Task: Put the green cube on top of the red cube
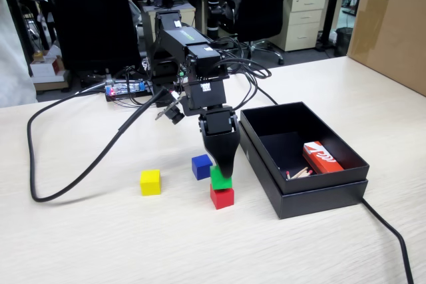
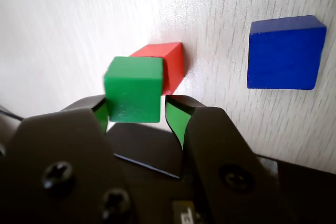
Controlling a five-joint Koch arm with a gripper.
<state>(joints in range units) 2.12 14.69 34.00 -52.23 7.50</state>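
The green cube (image 1: 218,181) (image 2: 134,90) rests on top of the red cube (image 1: 222,198) (image 2: 169,64), shifted a little to the left of it in the fixed view. My gripper (image 1: 223,168) (image 2: 137,109) points down with its jaws on either side of the green cube. In the wrist view the left green pad touches the cube's side, and a thin gap shows between the cube and the right pad (image 2: 177,121). The jaws stand open around it.
A blue cube (image 1: 202,166) (image 2: 285,53) sits just behind and left of the stack, a yellow cube (image 1: 150,182) farther left. An open black box (image 1: 319,191) holding a red-and-white carton (image 1: 321,157) lies close on the right. A black cable (image 1: 66,184) loops across the left.
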